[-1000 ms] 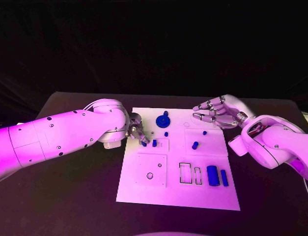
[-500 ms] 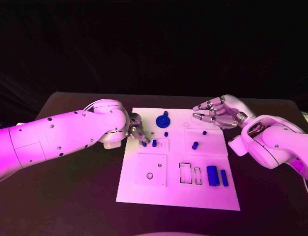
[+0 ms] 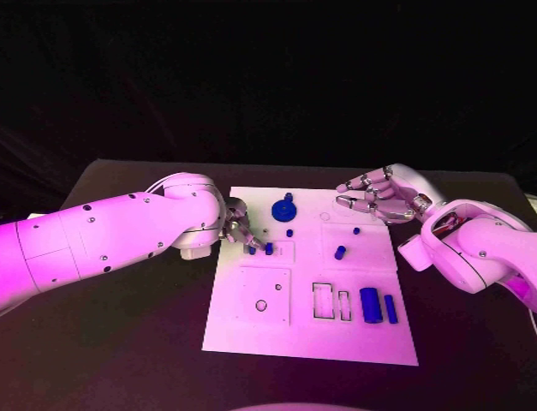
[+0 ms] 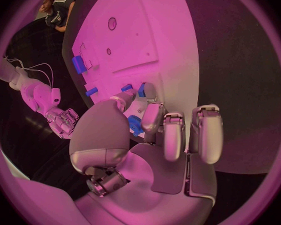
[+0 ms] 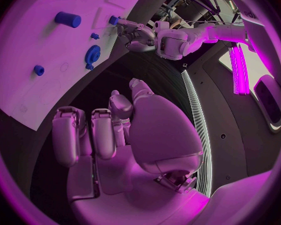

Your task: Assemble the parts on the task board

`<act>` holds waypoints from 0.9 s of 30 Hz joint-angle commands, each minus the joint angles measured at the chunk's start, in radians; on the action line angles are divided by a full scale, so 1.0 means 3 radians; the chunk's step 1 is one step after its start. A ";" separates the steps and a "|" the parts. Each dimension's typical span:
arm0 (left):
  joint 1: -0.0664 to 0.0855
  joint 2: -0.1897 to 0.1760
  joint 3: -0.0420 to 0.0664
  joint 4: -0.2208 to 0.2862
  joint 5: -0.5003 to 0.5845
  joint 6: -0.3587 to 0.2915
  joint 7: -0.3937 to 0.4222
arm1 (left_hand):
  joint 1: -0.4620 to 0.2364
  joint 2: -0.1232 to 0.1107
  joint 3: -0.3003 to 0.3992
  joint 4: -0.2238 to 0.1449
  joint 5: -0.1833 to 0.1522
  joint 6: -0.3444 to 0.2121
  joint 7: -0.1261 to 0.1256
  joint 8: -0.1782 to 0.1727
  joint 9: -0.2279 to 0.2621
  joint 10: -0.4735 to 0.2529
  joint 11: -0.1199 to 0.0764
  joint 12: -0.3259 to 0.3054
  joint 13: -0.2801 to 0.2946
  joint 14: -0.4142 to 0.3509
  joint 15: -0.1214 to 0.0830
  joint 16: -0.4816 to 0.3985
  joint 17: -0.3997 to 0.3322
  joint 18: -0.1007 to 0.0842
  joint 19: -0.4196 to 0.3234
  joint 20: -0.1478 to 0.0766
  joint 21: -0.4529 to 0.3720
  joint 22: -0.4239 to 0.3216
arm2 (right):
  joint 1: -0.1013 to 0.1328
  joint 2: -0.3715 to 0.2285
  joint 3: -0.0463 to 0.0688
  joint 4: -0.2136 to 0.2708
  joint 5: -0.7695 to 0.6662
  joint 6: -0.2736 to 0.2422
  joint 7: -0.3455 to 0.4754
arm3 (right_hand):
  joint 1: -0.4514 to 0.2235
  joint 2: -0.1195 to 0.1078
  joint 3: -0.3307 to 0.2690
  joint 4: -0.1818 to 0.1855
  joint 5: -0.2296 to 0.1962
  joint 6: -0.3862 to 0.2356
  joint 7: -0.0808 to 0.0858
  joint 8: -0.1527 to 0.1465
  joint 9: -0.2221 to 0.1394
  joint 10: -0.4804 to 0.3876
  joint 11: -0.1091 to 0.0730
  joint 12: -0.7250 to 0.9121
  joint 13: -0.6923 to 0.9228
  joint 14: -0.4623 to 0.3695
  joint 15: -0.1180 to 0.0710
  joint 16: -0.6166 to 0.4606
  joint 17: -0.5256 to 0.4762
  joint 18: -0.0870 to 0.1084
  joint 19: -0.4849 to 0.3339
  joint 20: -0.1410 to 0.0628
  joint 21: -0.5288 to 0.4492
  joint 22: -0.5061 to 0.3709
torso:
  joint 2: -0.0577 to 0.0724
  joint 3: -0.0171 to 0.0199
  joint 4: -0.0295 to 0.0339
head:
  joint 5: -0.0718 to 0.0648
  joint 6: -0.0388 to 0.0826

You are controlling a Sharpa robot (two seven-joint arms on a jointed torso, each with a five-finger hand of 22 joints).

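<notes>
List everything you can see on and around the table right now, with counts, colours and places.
Table: one, black, under everything.
Task board: one, white, mid-table, with outlined recesses and small holes.
Gear: one, blue, far end of the board.
Small pegs: about five, blue, far half of the board; two of them at the left hand's fingertips.
Large cylinder: one, blue, near right part of the board.
Bar: one, blue, just right of the cylinder.
Left hand: silver, at the board's far left edge, fingertips down by the pegs; whether it grips one I cannot tell.
Right hand: silver, over the board's far right corner, fingers curled, holding nothing.
</notes>
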 commanded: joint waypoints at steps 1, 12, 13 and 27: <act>-0.0016 0.0002 -0.0012 -0.0001 -0.0014 0.0083 -0.0120 | 0.0047 0.0053 -0.0166 0.0069 0.0003 0.0031 -0.0001 0.0009 -0.0005 0.0020 -0.0002 0.0015 0.0005 0.0344 -0.0031 0.0010 0.0876 -0.0058 0.0247 -0.0026 0.0017 0.0736 | -0.0002 0.0002 0.0000 0.0004 -0.0004 0.0040 0.0037 | 0.0020 0.0011 -0.0016 -0.0003 0.0011 0.0001 -0.0011 -0.0003 0.0005 -0.0032 0.0001 -0.0010 -0.0003 0.0199 -0.0017 -0.0018 0.0135 0.0017 -0.0021 0.0004 -0.0022 0.0229 | 0.0002 -0.0001 0.0003 | -0.0003 -0.0001; -0.0018 -0.0025 -0.0010 0.0011 -0.0031 -0.0001 -0.0098 | 0.0066 0.0092 -0.0309 0.0137 0.0003 0.0042 -0.0002 0.0024 -0.0001 0.0020 -0.0005 0.0011 0.0003 0.0344 -0.0031 0.0010 0.0876 -0.0056 0.0245 -0.0029 0.0013 0.0734 | -0.0002 0.0006 0.0000 -0.0003 -0.0005 0.0039 0.0042 | 0.0020 0.0011 -0.0016 -0.0003 0.0011 0.0001 -0.0011 -0.0003 0.0005 -0.0032 0.0001 -0.0010 -0.0003 0.0199 -0.0017 -0.0018 0.0135 0.0017 -0.0021 0.0004 -0.0022 0.0229 | 0.0001 -0.0005 0.0000 | -0.0005 0.0001; -0.0019 -0.0029 -0.0010 0.0014 -0.0031 -0.0008 -0.0091 | 0.0064 0.0094 -0.0322 0.0139 0.0003 0.0042 -0.0002 0.0026 -0.0001 0.0019 -0.0005 0.0008 0.0001 0.0344 -0.0031 0.0010 0.0876 -0.0055 0.0243 -0.0029 0.0010 0.0731 | -0.0002 0.0006 0.0000 -0.0004 -0.0005 0.0039 0.0042 | 0.0019 0.0011 -0.0017 -0.0002 0.0013 0.0001 -0.0011 -0.0003 0.0005 -0.0032 0.0001 -0.0010 -0.0003 0.0198 -0.0017 -0.0019 0.0134 0.0018 -0.0022 0.0004 -0.0023 0.0227 | 0.0001 -0.0003 0.0001 | -0.0007 0.0002; -0.0021 -0.0146 -0.0001 0.0125 0.0020 -0.0189 0.0013 | -0.0190 0.0271 -0.1105 0.0146 -0.0007 0.0017 0.0002 0.0070 0.0015 0.0010 -0.0001 -0.0013 -0.0015 0.0344 -0.0028 0.0010 0.0876 -0.0052 0.0237 -0.0028 -0.0006 0.0724 | -0.0003 0.0016 0.0000 -0.0019 -0.0010 0.0045 0.0046 | 0.0032 0.0004 -0.0024 -0.0010 0.0027 -0.0004 -0.0012 -0.0005 0.0004 -0.0040 0.0001 -0.0022 -0.0011 0.0195 -0.0018 -0.0031 0.0119 0.0021 -0.0033 0.0004 -0.0033 0.0214 | -0.0001 -0.0004 0.0004 | -0.0030 0.0010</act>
